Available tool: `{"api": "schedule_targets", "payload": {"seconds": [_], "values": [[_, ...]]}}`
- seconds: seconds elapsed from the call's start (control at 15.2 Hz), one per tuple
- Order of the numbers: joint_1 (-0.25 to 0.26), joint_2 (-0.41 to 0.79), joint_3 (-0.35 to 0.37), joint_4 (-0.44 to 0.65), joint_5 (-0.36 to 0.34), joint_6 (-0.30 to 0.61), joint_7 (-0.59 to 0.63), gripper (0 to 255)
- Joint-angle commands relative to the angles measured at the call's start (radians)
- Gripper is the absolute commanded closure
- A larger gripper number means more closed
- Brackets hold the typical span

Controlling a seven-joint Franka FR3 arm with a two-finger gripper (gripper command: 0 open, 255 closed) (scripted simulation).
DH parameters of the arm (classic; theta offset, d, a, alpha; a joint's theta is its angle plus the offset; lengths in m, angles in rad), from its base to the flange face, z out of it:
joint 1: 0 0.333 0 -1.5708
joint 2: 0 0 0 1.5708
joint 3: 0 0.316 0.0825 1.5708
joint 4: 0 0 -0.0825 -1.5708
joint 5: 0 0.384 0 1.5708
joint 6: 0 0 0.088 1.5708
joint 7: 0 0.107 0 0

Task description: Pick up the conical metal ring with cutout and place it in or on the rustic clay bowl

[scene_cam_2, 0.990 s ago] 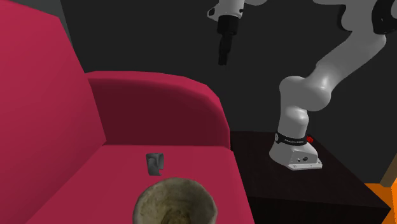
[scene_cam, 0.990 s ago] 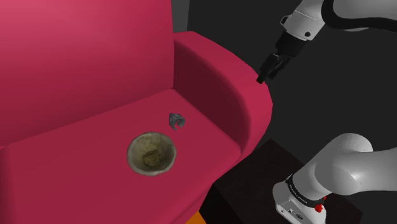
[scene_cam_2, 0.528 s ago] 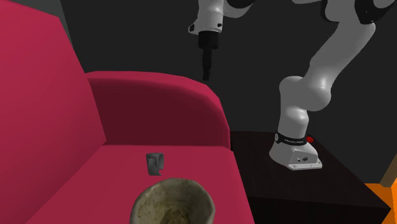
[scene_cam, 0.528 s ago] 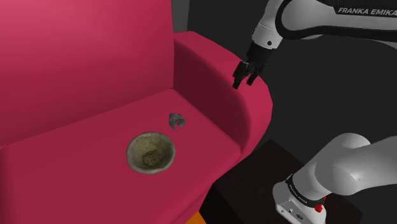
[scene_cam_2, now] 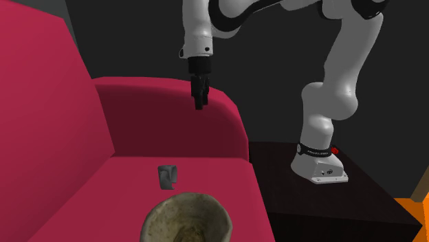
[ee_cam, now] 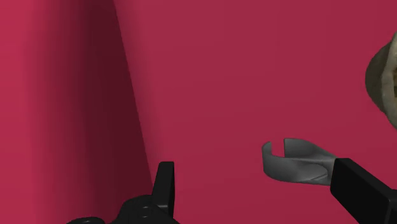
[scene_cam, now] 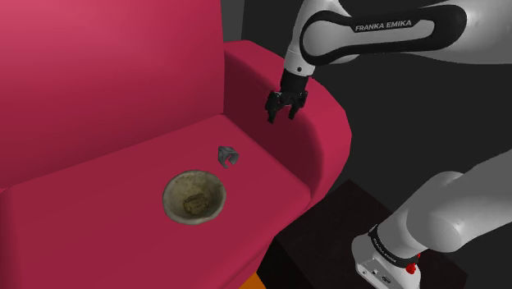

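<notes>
The claw [scene_cam: 279, 116] hangs over the armrest [scene_cam: 324, 123] of a red armchair [scene_cam: 107, 74], its fingers apart and empty. The grey ring [scene_cam: 227, 156] lies on the seat [scene_cam: 98, 189], just beside the bowl [scene_cam: 194, 197]. The armrest wall rises near its other side.

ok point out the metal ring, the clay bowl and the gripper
metal ring [ee_cam: 294, 169]: wrist view, on its grey outer band.
clay bowl [scene_cam: 194, 173]: shoulder view, on the far part of its rim.
gripper [scene_cam: 281, 118]: shoulder view, midway between its open fingertips.
</notes>
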Motion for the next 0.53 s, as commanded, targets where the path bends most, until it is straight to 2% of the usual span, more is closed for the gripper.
{"api": "schedule_targets", "payload": {"seconds": [0.0, 0.46], "values": [[0.004, 0.083, 0.013, 0.042, 0.0, 0.021, 0.03, 0], [0.026, 0.375, 0.039, 0.228, -0.016, 0.059, 0.131, 0]]}}
